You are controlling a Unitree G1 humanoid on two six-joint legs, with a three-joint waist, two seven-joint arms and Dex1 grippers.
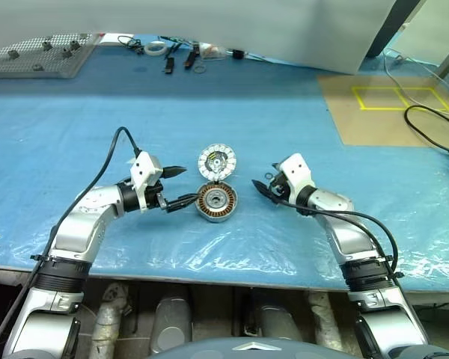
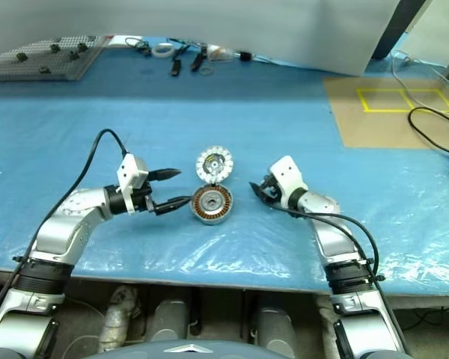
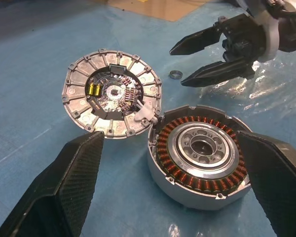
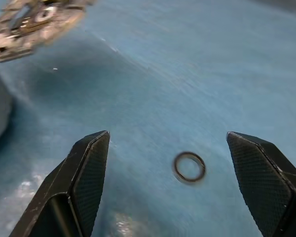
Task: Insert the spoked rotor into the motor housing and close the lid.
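- Sitting near the middle of the blue plastic-covered table (image 1: 75,149), the motor housing (image 1: 216,203) shows copper-brown windings around a silvery rotor (image 3: 203,148) already seated in its centre.
- The lid (image 1: 216,161) lies just behind the housing, touching its rim, inner face up, with a small circuit board and yellow parts at its hub.
- The left gripper (image 1: 176,187) stands just left of the housing, jaws wide apart and holding nothing; one finger lies close to the housing's side wall.
- The right gripper (image 1: 263,186) is right of the housing, apart from it, jaws spread and empty.
- A small dark ring (image 4: 189,167) lies on the table between the right gripper's fingers, right of the housing.
- Far behind the housing lie a grey perforated board (image 1: 41,56) with small parts, a roll of white tape (image 1: 156,48) and some dark tools (image 1: 178,57).
- Behind and right of the housing lies a brown sheet (image 1: 389,112) bearing a yellow taped square; a black cable (image 1: 434,131) crosses it.
- No readable writing shows anywhere.
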